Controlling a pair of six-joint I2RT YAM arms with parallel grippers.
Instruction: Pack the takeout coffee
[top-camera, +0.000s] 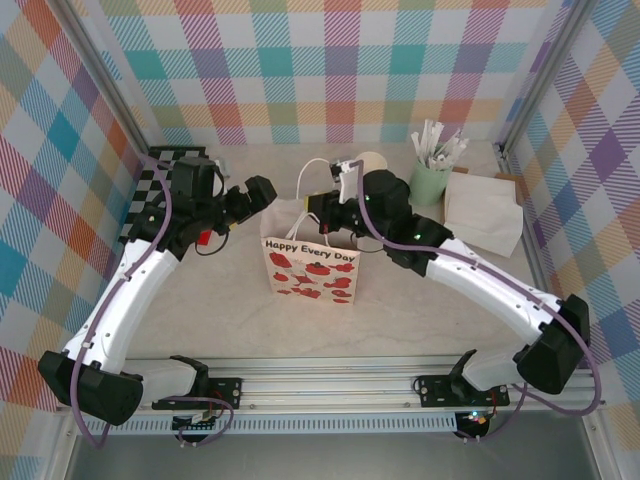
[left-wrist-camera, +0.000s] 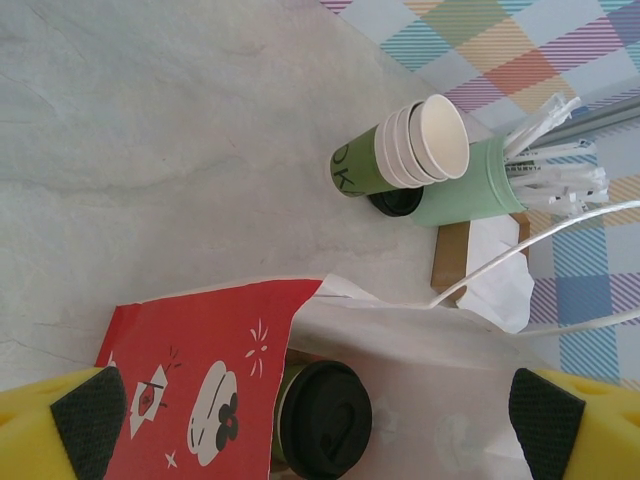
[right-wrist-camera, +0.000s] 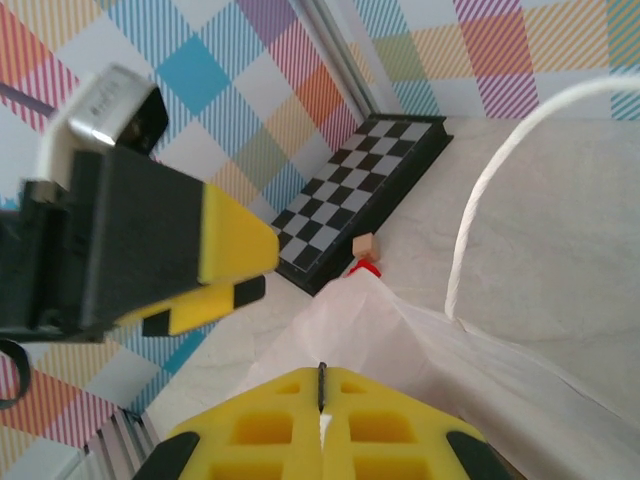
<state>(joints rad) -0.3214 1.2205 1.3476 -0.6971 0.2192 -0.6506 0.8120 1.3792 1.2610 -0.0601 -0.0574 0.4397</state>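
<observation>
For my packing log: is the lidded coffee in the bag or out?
In: the takeout coffee sits between the spread walls of the paper bag.

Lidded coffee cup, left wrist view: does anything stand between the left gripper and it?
Nothing visible does. The lidded coffee cup sits in the open mouth of the paper bag, between its red panel and white wall, straight below the open left gripper. The right gripper pinches something thin and white above the bag's mouth.
</observation>
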